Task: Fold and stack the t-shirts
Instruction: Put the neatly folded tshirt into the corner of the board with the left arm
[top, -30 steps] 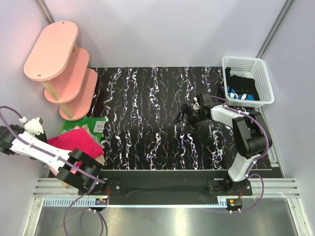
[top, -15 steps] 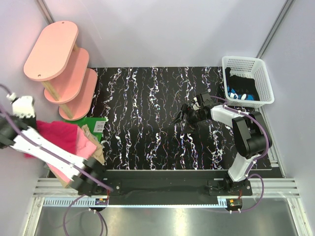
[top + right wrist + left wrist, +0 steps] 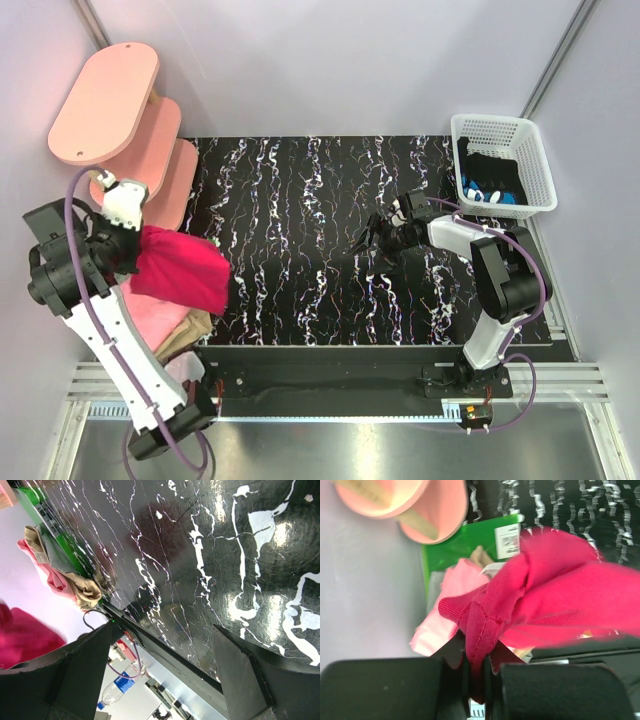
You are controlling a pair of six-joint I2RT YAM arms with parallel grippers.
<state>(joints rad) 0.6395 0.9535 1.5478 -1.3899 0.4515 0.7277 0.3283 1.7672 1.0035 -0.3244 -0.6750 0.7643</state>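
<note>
1. The left claw is clamped on a bunched fold of the crimson-pink t-shirt, which hangs from it in the air above the left edge of the bench.
2. Beneath it, the light pink t-shirt and the tan t-shirt lie crumpled together in a heap on a green board at the bench's near left corner. Neither is folded.
3. The right claw hovers low over the right-centre of the bench, its jaws spread wide and holding nothing.
4. The step in hand looks like taking the first shirt off the heap so it can be spread out. Folding itself is not yet begun.
5. The next move calls for carrying the shirt over the bare middle of the bench and lowering it so it drapes flat. The right claw would then need to take a second edge to pull it straight. Which part of the shirt is gripped I cannot tell, so it may land twisted.
</note>
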